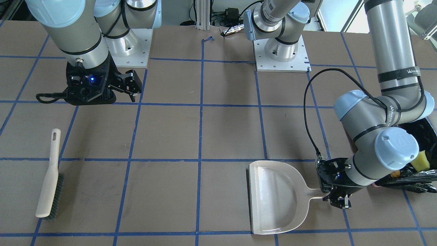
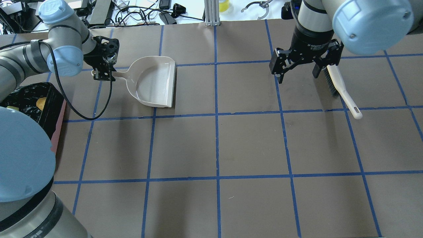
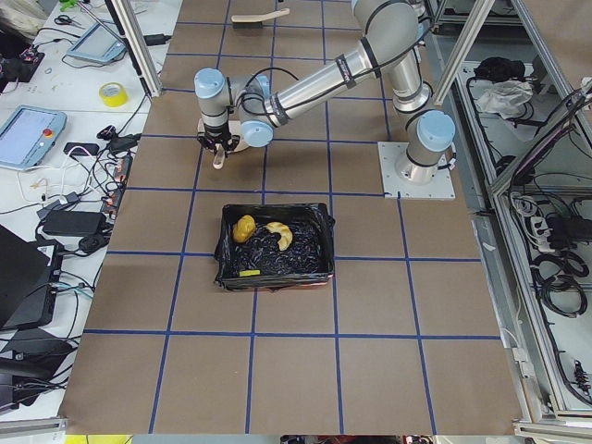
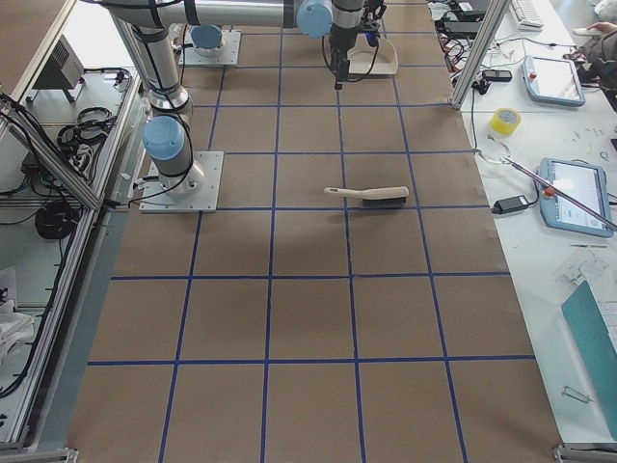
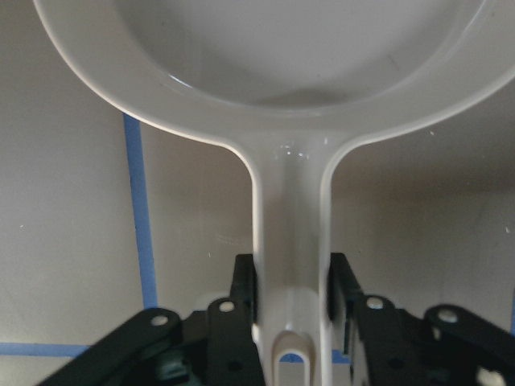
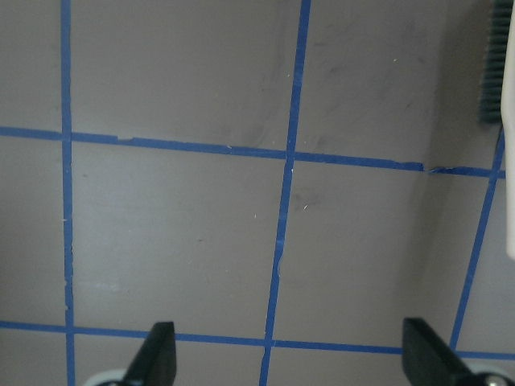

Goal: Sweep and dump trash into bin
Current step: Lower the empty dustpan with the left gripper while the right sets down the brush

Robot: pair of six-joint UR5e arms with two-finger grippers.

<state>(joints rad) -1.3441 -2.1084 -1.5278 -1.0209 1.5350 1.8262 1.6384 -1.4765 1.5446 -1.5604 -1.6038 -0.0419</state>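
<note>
The trash lies in the bin (image 3: 319, 242), a pink box lined with a black bag: an orange-brown lump (image 3: 242, 228), a cream crescent (image 3: 280, 235) and a yellow-green wedge (image 3: 245, 273). The bin also shows at the overhead view's left edge (image 2: 59, 122). The beige dustpan (image 2: 155, 82) is held empty just above the table. My left gripper (image 2: 104, 74) is shut on its handle (image 5: 291, 241), one finger on each side. My right gripper (image 2: 297, 72) is open and empty above the table, beside the brush (image 2: 340, 87).
The brush (image 1: 49, 184) lies on the table, bristles sideways, handle toward the robot's side. Blue tape lines grid the brown table (image 1: 205, 136). The two arm bases (image 1: 281, 54) stand at the robot's edge. Cables and tablets lie beyond the far edge (image 2: 138, 13).
</note>
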